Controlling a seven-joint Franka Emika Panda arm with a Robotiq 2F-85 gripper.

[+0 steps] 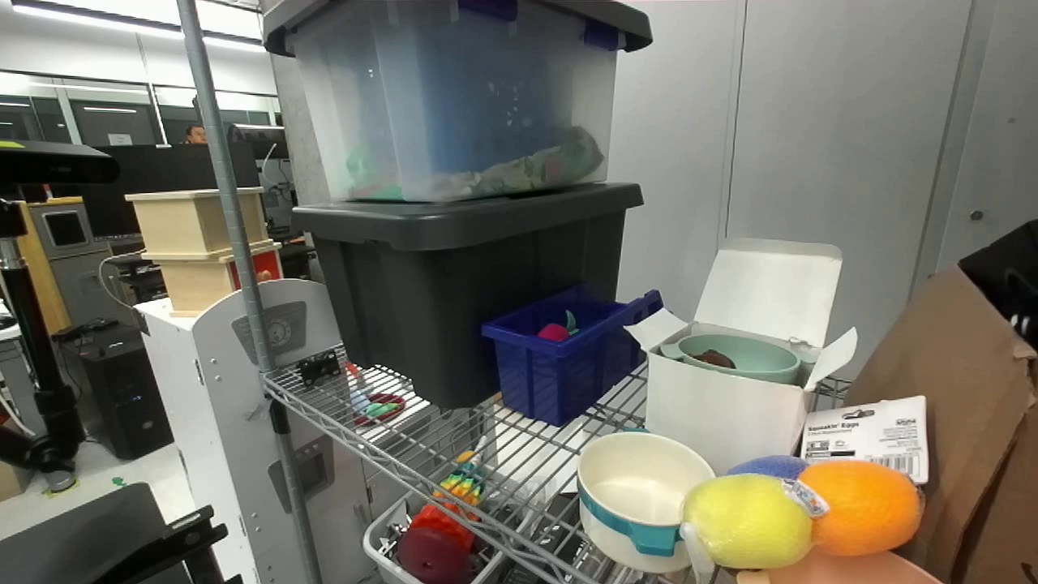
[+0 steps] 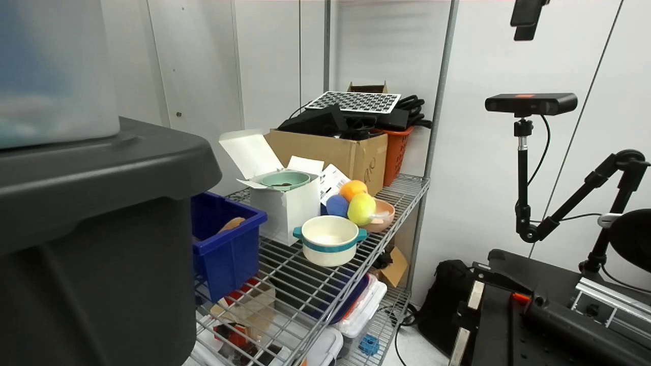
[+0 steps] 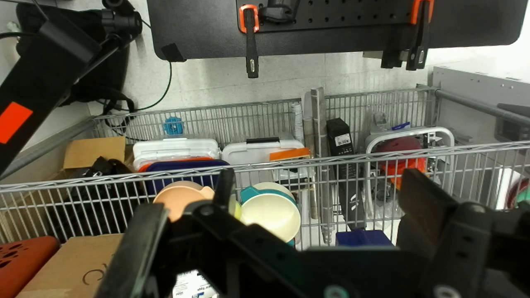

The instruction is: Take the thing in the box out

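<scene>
The thing, a small dark reddish-brown lump (image 1: 714,358), lies inside a pale green bowl (image 1: 774,367). That bowl sits in the top of the white box (image 1: 718,414), whose lid (image 1: 770,292) stands raised with side flaps spread. An exterior view also shows the box (image 2: 292,211), and only a dark bit of the lump (image 2: 282,184) over the bowl's rim. In the wrist view my gripper (image 3: 319,180) is open, fingers wide apart with nothing between them, above the wire shelf. Its dark body covers the spot where the box would be, so box and lump are hidden there.
A blue bin (image 1: 531,369) and a stacked dark tote (image 1: 454,300) stand beside the box. In front are a cream pot (image 1: 641,487) with teal handles, and yellow (image 1: 750,519) and orange (image 1: 864,507) toy eggs. A cardboard box (image 2: 330,147) stands beyond the white box.
</scene>
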